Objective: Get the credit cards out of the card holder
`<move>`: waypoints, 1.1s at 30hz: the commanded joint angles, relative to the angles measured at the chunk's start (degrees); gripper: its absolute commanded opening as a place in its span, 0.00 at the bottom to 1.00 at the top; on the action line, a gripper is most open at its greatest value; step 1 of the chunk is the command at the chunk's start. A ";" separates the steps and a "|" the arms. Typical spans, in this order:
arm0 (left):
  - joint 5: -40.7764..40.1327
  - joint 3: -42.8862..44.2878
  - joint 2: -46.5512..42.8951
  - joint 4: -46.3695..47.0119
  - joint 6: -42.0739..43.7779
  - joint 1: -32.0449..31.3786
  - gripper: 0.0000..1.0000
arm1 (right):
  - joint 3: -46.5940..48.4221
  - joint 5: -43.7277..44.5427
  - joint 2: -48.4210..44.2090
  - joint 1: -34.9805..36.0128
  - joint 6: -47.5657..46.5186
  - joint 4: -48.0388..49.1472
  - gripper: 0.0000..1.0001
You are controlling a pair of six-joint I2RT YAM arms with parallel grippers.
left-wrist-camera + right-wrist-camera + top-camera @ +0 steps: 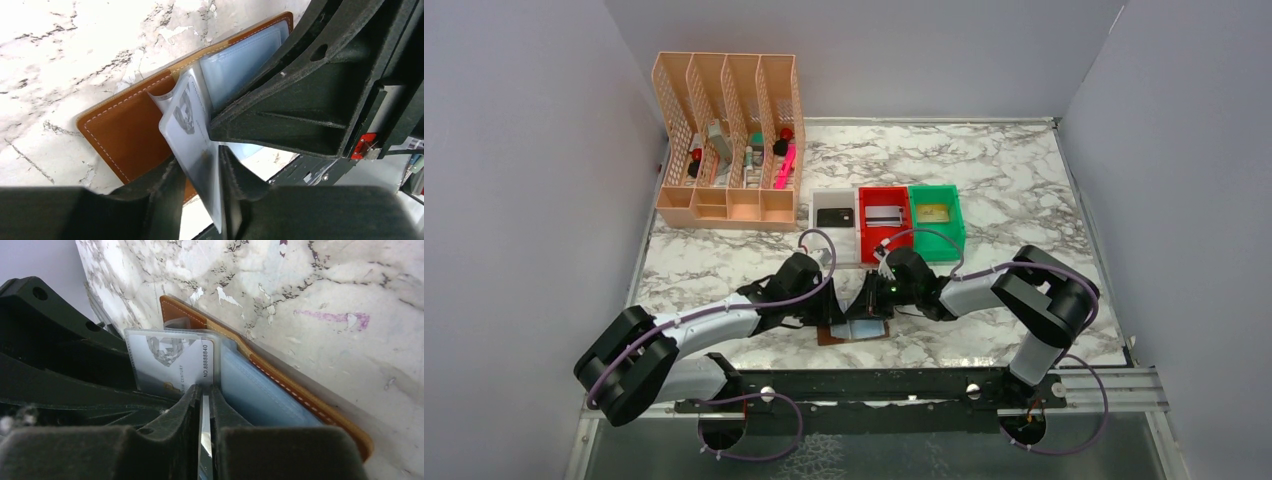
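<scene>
Only the right gripper [205,392] is pinching the upright silvery-white card [170,360], jaws nearly closed. The card holder [125,135] is lying open, long axis running left-right.

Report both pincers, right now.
Left pincer: opening around the clear sleeve lifted off the card holder.
Right pincer: closed on the edge of the silvery-white card in that sleeve.
</scene>
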 commanded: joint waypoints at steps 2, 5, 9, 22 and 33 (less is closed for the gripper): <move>-2.84 0.37 -2.51 -1.58 1.41 -0.33 0.40 | -0.43 1.25 -0.80 0.40 1.22 -1.16 0.09; -7.42 2.53 -4.68 -7.13 2.31 -0.38 0.47 | -0.56 1.84 -0.29 0.31 1.43 -2.68 0.08; -9.88 4.58 -7.26 -11.12 2.83 -0.33 0.48 | -1.21 1.66 0.94 0.31 2.13 -2.12 0.08; -5.06 3.51 -5.75 -7.05 1.80 -0.39 0.33 | -0.87 0.23 2.01 0.31 2.15 -0.81 0.09; -6.10 -1.80 -4.22 -2.78 0.68 -0.36 0.00 | 1.69 6.13 -2.71 0.31 -3.15 -10.37 0.20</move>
